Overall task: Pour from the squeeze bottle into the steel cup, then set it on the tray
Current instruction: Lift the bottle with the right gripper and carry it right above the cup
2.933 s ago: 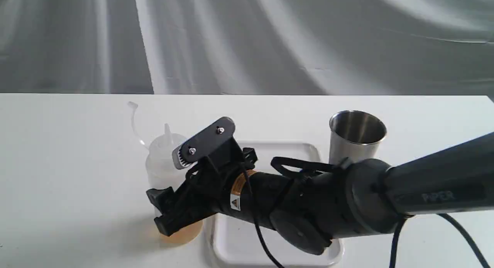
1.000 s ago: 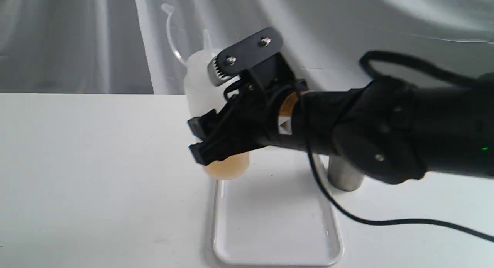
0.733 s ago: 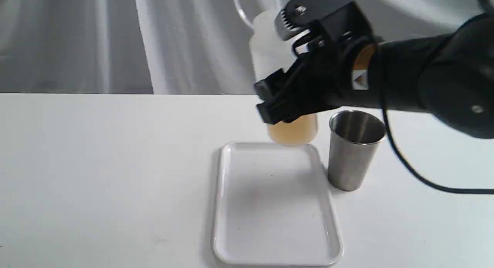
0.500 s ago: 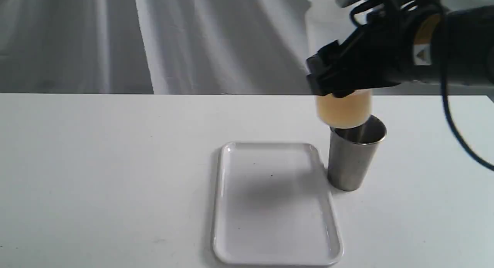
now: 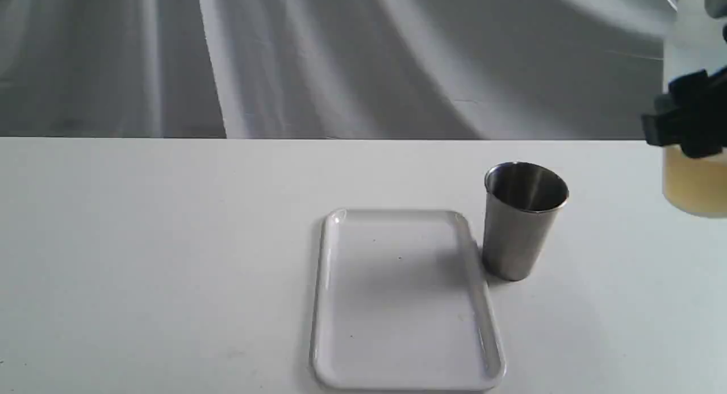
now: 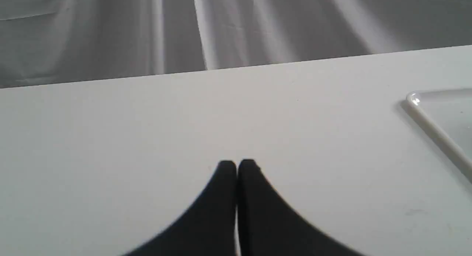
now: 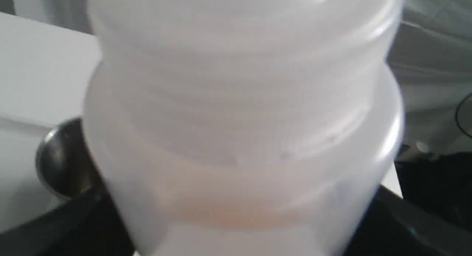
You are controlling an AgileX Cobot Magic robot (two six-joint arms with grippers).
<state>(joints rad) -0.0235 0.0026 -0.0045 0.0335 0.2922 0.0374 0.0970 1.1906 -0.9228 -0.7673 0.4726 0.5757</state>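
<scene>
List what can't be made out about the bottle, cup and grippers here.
The bottle: nozzle cut off by the exterior view's top right edge; right wrist view is blurred.
The cup: inside too dark in the exterior view; the bottle hides most of it in the right wrist view.
The right gripper: mostly beyond the exterior view's right edge.

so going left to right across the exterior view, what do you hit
tray → cup → bottle
</scene>
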